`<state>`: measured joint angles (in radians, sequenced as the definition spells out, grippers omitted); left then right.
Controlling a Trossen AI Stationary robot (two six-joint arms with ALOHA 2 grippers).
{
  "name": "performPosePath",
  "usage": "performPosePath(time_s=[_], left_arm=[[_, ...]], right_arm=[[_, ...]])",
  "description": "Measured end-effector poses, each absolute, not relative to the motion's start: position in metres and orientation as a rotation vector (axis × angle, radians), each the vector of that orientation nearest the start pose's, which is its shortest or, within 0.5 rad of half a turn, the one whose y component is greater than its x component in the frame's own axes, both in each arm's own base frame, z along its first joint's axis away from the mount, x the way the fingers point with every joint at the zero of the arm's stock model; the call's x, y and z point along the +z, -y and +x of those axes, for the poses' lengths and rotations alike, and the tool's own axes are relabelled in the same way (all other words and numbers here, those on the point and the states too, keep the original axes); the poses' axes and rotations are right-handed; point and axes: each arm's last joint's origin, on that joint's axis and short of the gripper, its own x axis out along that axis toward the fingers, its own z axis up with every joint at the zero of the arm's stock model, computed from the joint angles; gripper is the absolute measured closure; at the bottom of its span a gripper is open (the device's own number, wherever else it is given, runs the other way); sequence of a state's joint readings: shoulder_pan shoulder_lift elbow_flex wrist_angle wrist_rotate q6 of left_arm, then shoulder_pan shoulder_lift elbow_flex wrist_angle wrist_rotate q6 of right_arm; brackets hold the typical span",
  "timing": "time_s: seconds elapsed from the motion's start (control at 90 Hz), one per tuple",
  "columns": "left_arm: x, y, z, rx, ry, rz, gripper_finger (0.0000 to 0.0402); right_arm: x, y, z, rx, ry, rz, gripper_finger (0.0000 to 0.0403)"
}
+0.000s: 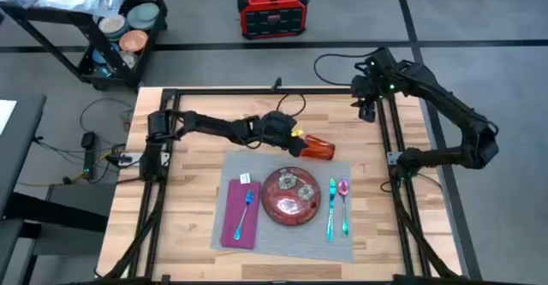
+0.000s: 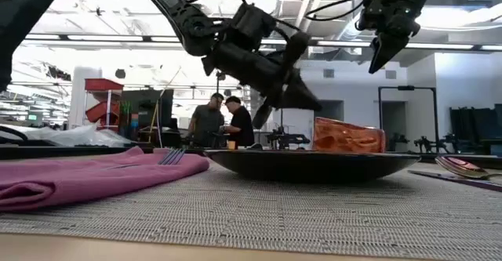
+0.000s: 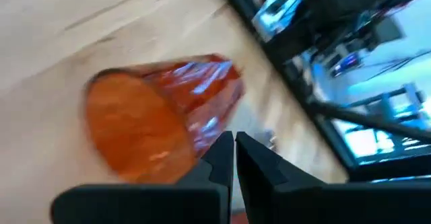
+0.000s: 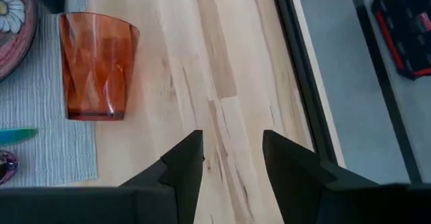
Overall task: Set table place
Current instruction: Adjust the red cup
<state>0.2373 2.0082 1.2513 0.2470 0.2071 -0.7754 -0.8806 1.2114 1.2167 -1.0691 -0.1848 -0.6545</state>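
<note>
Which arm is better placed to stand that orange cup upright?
The left. Its end effector sits right beside the cup, which lies on its side at the placemat's far edge, fingers shut and not holding it. The right end effector hovers open near the table's far right corner, farther away.

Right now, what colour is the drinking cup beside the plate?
Translucent orange cup; the right wrist view shows it best.

Past the right gripper [image 4: 232, 160], its fingers [image 4: 182, 167] spread apart over bare table [image 4: 222, 62], an orange tumbler [image 4: 96, 66] rests partly on the grey placemat [image 4: 47, 150], beside a red plate's rim [image 4: 13, 22].
</note>
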Motion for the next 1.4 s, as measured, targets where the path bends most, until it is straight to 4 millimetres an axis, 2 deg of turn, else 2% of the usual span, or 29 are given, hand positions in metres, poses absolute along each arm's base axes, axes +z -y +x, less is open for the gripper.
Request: performPosePath(time_s=[0.122, 0.267, 0.433, 0.567, 0.656, 0.811, 0.9, 0.967, 1.122, 1.4], left_arm=[[0.171, -0.100, 0.423, 0.234, -0.467, -0.864, 0.0401], [0.161, -0.098, 0.420, 0.260, -0.541, -0.846, 0.0401], [0.164, -0.098, 0.422, 0.219, -0.521, -0.822, 0.0401], [0.185, -0.098, 0.425, 0.048, -0.480, -0.763, 0.0401], [0.203, -0.106, 0.429, -0.037, -0.477, -0.664, 0.0401], [0.235, -0.122, 0.436, -0.053, -0.570, -0.359, 0.0402], [0.243, -0.131, 0.431, 0.003, -0.675, -0.243, 0.0401], [0.243, -0.141, 0.426, 0.045, -0.709, -0.202, 0.0402], [0.232, -0.161, 0.418, 0.054, -0.755, -0.265, 0.0402], [0.217, -0.158, 0.425, -0.122, -0.746, -0.311, 0.0395]], right_arm=[[0.328, 0.165, 0.143, -0.297, -1.068, -0.020, 0.0262], [0.327, 0.165, 0.143, -0.296, -1.073, -0.013, 0.0262], [0.327, 0.165, 0.143, -0.296, -1.073, -0.012, 0.0262], [0.328, 0.165, 0.143, -0.296, -1.073, -0.012, 0.0262], [0.327, 0.164, 0.143, -0.294, -1.077, -0.009, 0.0262], [0.326, 0.162, 0.141, -0.281, -1.100, 0.009, 0.0262], [0.325, 0.161, 0.140, -0.275, -1.112, 0.019, 0.0262], [0.325, 0.161, 0.140, -0.275, -1.112, 0.019, 0.0262], [0.325, 0.161, 0.140, -0.276, -1.109, 0.017, 0.0262], [0.324, 0.159, 0.138, -0.280, -1.132, 0.069, 0.0262]])
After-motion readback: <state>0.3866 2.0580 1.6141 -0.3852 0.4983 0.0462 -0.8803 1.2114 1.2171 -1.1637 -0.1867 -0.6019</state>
